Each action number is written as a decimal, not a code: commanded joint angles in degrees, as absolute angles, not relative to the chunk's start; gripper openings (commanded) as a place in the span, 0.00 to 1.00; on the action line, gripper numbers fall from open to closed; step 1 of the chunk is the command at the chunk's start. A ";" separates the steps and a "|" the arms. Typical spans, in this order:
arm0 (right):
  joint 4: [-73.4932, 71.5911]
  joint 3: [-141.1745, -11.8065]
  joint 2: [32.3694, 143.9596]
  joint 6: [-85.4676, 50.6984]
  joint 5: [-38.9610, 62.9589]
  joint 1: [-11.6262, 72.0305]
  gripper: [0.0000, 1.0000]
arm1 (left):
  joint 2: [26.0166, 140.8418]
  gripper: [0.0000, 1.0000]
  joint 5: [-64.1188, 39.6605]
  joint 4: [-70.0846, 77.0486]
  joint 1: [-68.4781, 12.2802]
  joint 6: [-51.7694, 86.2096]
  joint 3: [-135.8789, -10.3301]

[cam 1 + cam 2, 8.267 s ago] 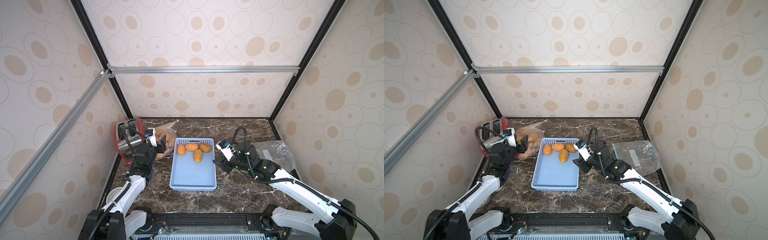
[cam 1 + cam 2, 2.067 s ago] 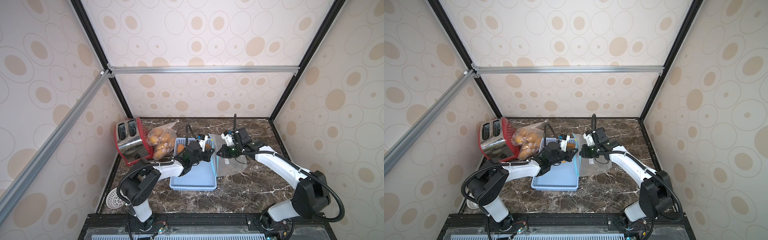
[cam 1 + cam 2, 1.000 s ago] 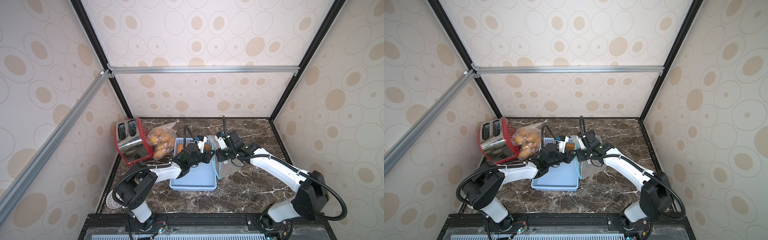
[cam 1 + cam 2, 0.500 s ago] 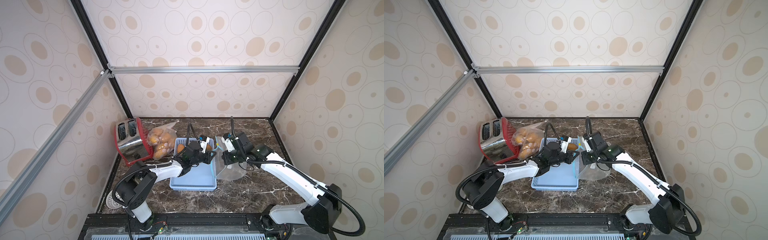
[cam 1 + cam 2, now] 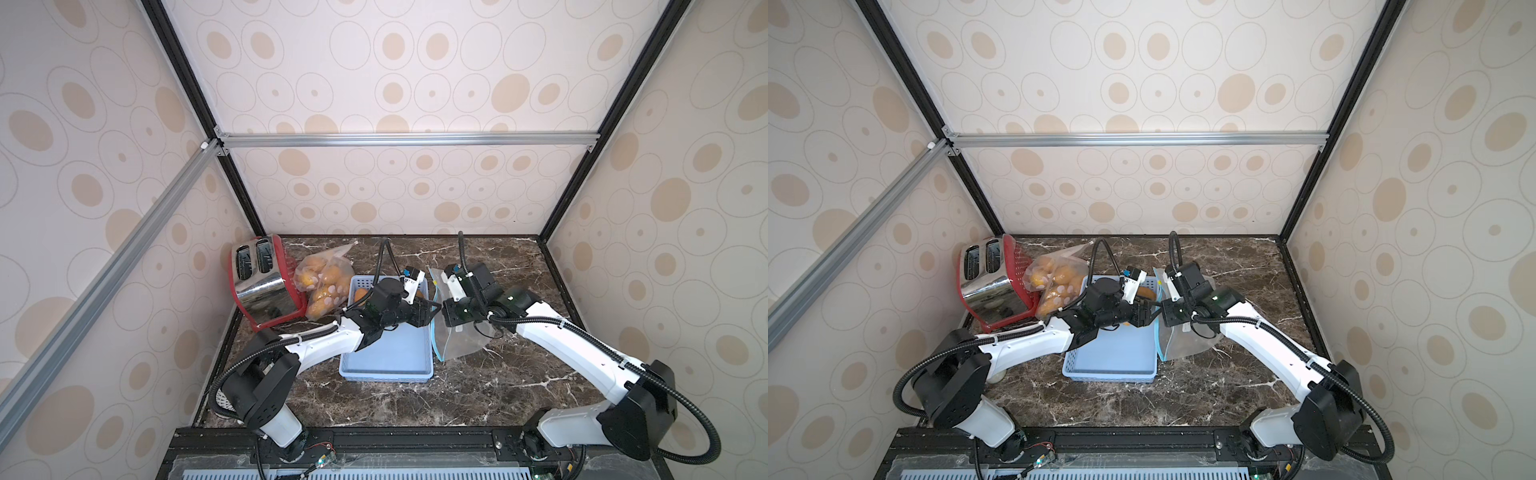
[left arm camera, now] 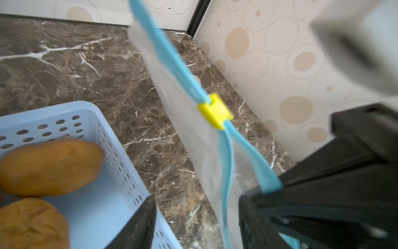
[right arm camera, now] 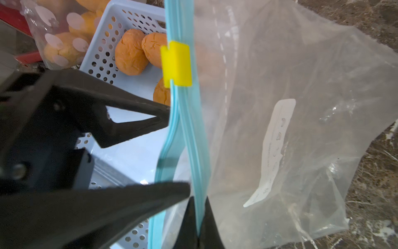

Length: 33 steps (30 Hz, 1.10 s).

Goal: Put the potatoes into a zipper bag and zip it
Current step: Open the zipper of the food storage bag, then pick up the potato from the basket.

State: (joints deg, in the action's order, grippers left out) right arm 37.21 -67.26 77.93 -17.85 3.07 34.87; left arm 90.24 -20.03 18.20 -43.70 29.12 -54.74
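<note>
A clear zipper bag (image 5: 465, 345) (image 5: 1187, 340) with a blue zip strip hangs upright beside the blue basket's right edge. Its yellow slider (image 6: 215, 111) (image 7: 176, 64) sits partway along the strip, and the mouth gapes below the slider. My right gripper (image 7: 199, 217) (image 5: 444, 319) is shut on the far lip of the strip. My left gripper (image 6: 197, 207) (image 5: 430, 311) stands open, with the near lip running between its fingers. Orange-tan potatoes (image 6: 49, 166) (image 7: 130, 55) lie at the basket's far end.
The blue perforated basket (image 5: 386, 357) stands mid-table. A spotted clear bag of more potatoes (image 5: 324, 282) leans on a red and chrome toaster (image 5: 259, 282) at the back left. Patterned walls close in on three sides. Bare marble (image 5: 519, 386) lies front and right.
My left gripper's jaws have spread apart at the bag's near lip. The right arm has brought the bag over to the basket's right edge and still holds the strip.
</note>
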 commanded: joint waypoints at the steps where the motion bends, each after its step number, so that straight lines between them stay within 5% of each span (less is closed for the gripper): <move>1: 34.42 -67.06 78.66 -17.36 4.93 33.71 0.00 | 86.94 0.71 -21.31 16.44 -44.07 25.69 -57.46; 13: 29.80 -62.96 78.22 -18.43 7.46 31.73 0.00 | 80.30 0.80 -1.90 5.77 -40.11 25.55 -49.14; 33: 26.90 -59.59 79.64 -18.82 7.98 31.54 0.00 | 102.55 0.85 2.85 7.04 -37.52 27.18 -56.36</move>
State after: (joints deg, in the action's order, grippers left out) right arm 27.38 -60.16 78.98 -18.59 8.14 31.79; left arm 101.51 -0.58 7.94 -37.69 26.33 -53.63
